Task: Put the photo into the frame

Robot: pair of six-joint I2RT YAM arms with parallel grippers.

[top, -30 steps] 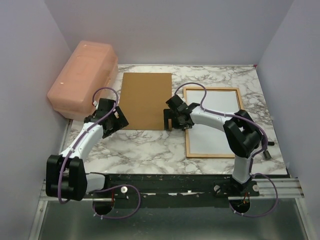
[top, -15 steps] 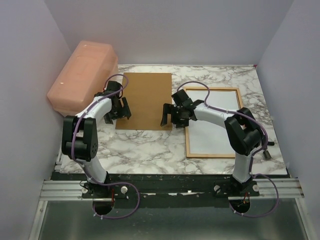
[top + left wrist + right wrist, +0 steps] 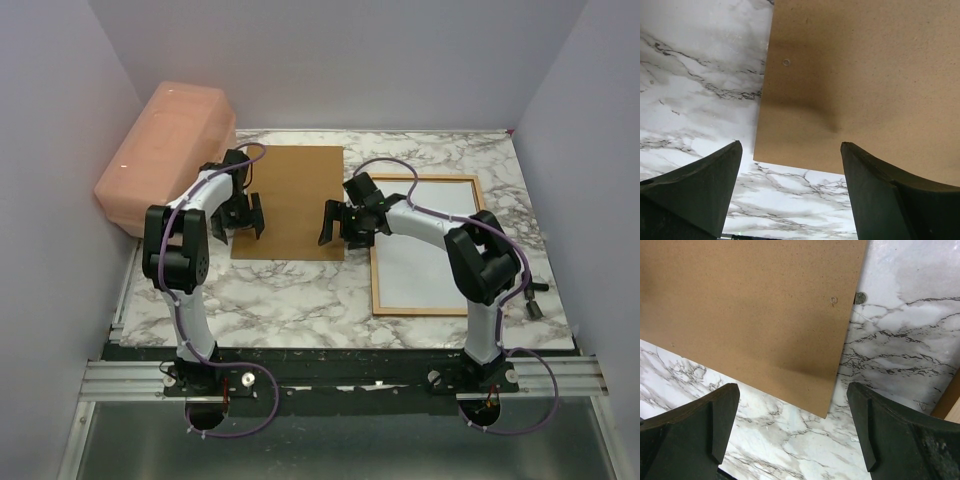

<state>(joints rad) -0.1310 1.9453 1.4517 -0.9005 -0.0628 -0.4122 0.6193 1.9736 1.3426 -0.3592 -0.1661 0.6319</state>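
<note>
Hovering over the near corners of the board [image 3: 292, 195], the left gripper [image 3: 238, 215] and right gripper [image 3: 340, 225] gape wide, holding nothing; the frame [image 3: 420, 312] lies just beside, only white inside; no photo is recognisable, so the task looks barely started

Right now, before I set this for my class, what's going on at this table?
Two robot arms are working over a brown backing board lying flat on the marble table. The left gripper hovers open at the board's near-left corner and the right gripper hovers open at its near-right corner; neither holds anything. The wooden frame lies to the right, showing a plain white face. A pink box sits at the back left. No printed photo is visible.
</note>
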